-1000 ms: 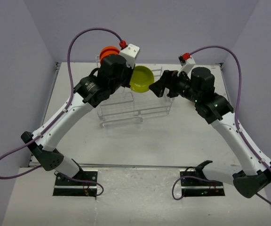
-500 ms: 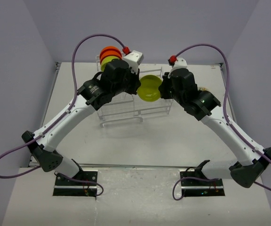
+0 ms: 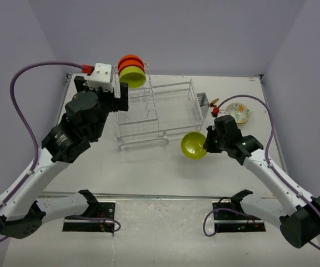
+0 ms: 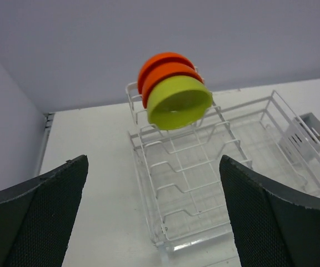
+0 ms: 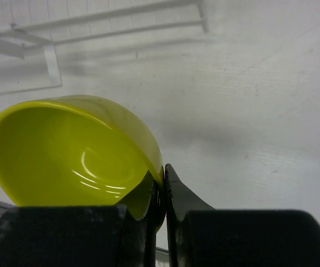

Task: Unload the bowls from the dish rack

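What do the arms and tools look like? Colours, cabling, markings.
The left arm and right arm: white links, black joints. A purple cable loops along each, ending in a red connector at the wrist. White camera box on the left wrist. The left tool and right tool: black, left fingers mesh-textured. No markings legible.

The orange-red bowls (image 4: 168,69) sit mostly hidden behind the racked lime-green bowl (image 4: 178,102), the cutlery basket (image 4: 310,133) runs off the left wrist view's right edge, and the right gripper (image 5: 161,173) covers the near rim of the held lime-green bowl (image 5: 71,150).
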`<move>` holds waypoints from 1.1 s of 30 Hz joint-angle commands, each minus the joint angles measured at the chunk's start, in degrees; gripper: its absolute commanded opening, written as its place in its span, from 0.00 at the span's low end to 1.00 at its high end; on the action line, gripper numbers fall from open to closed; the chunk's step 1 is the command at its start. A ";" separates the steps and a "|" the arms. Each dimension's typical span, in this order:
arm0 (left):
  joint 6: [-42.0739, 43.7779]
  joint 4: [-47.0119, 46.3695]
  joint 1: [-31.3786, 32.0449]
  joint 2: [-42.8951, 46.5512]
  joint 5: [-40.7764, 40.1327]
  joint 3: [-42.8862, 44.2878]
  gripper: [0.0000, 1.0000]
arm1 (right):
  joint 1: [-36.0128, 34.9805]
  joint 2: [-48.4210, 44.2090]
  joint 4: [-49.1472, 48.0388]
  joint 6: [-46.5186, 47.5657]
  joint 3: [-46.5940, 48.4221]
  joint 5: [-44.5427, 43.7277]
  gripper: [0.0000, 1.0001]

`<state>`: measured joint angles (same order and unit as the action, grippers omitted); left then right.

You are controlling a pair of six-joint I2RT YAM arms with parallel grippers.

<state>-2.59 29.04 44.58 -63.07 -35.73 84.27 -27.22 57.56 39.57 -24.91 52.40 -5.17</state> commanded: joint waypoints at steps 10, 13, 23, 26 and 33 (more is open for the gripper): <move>1.88 -1.88 -0.28 -2.41 -8.57 0.37 1.00 | 0.33 14.86 -13.47 -13.76 -10.39 -1.68 0.00; 2.06 -1.79 -0.28 -1.97 -8.57 0.19 1.00 | 2.61 16.88 -15.05 -13.85 -11.27 -0.02 0.00; 12.42 -2.84 -0.98 -6.70 -7.69 -1.04 1.00 | 2.96 13.73 -9.17 -13.06 -9.86 -0.36 0.60; 21.46 -7.13 -1.07 -8.56 -9.88 -3.83 1.00 | 2.88 4.08 -3.64 -13.41 -7.94 -4.22 0.80; 31.95 -18.15 -4.32 -16.28 -11.40 -1.58 1.00 | 2.96 -18.96 1.91 -11.13 -0.99 -4.07 0.83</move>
<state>23.22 16.51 42.26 -76.79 -46.70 78.65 -24.34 44.01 38.72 -37.08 47.72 -8.88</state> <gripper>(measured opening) 0.997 0.830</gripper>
